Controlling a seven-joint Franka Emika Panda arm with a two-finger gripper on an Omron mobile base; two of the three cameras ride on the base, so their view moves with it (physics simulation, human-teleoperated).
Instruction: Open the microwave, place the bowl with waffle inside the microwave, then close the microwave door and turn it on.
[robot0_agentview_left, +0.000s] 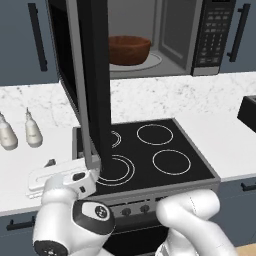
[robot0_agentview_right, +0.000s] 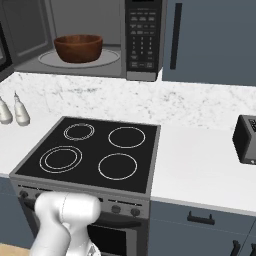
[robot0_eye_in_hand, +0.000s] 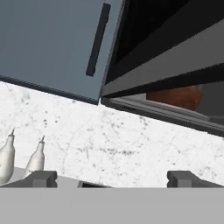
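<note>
The microwave (robot0_agentview_right: 100, 65) stands open above the counter. Its door (robot0_agentview_left: 92, 75) is swung far out toward me and shows edge-on. The reddish-brown bowl (robot0_agentview_left: 129, 50) sits on the turntable inside, and its rim hides the waffle. The right base view shows the bowl (robot0_agentview_right: 78, 47) left of the keypad (robot0_agentview_right: 142, 37). My gripper (robot0_agentview_left: 70, 170) hangs low by the door's bottom outer corner, just left of it. In the hand view the gripper (robot0_eye_in_hand: 113, 179) is open with nothing between its fingertips (robot0_eye_in_hand: 41, 178). There the door (robot0_eye_in_hand: 175, 52) slants overhead at upper right, with the bowl (robot0_eye_in_hand: 175, 97) beyond it.
A black stove (robot0_agentview_right: 90, 150) with ring burners lies under the microwave. Two small white bottles (robot0_agentview_left: 20, 132) stand on the marble counter at left. A dark toaster (robot0_agentview_right: 246, 139) sits at right. Blue-grey cabinets (robot0_eye_in_hand: 52, 39) flank the microwave.
</note>
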